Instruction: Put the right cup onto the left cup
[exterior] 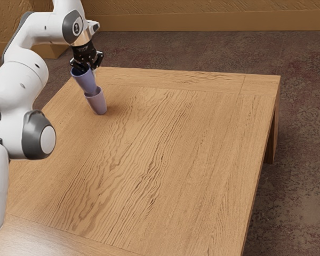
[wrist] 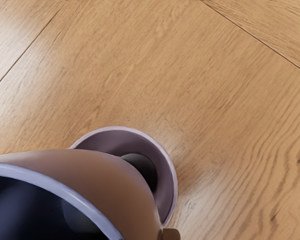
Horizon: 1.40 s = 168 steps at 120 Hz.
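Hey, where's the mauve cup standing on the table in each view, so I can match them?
Exterior view: toward the exterior view's upper left, the mauve cup, just below the blue cup.
Wrist view: the mauve cup, partly hidden behind the blue cup.
Shared landmark: the blue cup.

I can't read any words or numbers — the little mark [exterior: 77,26] on the dark cap [exterior: 69,26] of the white arm [exterior: 18,85] is too tiny
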{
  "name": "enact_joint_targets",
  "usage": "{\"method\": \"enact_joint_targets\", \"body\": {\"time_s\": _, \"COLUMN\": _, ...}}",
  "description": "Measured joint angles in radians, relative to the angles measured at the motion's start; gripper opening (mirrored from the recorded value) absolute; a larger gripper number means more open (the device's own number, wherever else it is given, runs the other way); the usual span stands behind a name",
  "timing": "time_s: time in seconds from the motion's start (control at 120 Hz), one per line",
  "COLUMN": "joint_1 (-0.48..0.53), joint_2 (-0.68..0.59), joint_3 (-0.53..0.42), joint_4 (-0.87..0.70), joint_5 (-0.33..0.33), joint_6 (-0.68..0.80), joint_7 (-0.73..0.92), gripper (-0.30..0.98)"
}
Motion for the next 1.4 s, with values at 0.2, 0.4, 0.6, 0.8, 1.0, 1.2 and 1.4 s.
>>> {"method": "enact_joint_targets", "body": {"time_s": 0.2, "joint_1": 0.009, "joint_2": 0.043, "joint_3": 0.000, "joint_4": 0.050, "joint_5": -0.001, "joint_6": -0.015, "joint_7": 0.007, "gripper": -0.10}}
{"method": "enact_joint_targets", "body": {"time_s": 0.4, "joint_1": 0.008, "joint_2": 0.054, "joint_3": -0.001, "joint_4": 0.052, "joint_5": -0.009, "joint_6": -0.019, "joint_7": 0.011, "gripper": -0.10}}
{"method": "enact_joint_targets", "body": {"time_s": 0.6, "joint_1": 0.008, "joint_2": 0.066, "joint_3": -0.008, "joint_4": 0.050, "joint_5": -0.021, "joint_6": -0.016, "joint_7": 0.015, "gripper": -0.09}}
{"method": "enact_joint_targets", "body": {"time_s": 0.8, "joint_1": 0.008, "joint_2": 0.068, "joint_3": -0.009, "joint_4": 0.050, "joint_5": -0.028, "joint_6": -0.012, "joint_7": 0.018, "gripper": 0.22}}
{"method": "enact_joint_targets", "body": {"time_s": 1.0, "joint_1": 0.011, "joint_2": 0.062, "joint_3": -0.008, "joint_4": 0.056, "joint_5": -0.030, "joint_6": -0.015, "joint_7": 0.020, "gripper": 0.50}}
{"method": "enact_joint_targets", "body": {"time_s": 1.2, "joint_1": 0.012, "joint_2": 0.013, "joint_3": -0.007, "joint_4": 0.139, "joint_5": -0.020, "joint_6": -0.060, "joint_7": 0.022, "gripper": 0.61}}
{"method": "enact_joint_targets", "body": {"time_s": 1.4, "joint_1": -0.064, "joint_2": -0.347, "joint_3": -0.031, "joint_4": -0.274, "joint_5": -0.020, "joint_6": -0.101, "joint_7": 0.097, "gripper": 0.65}}
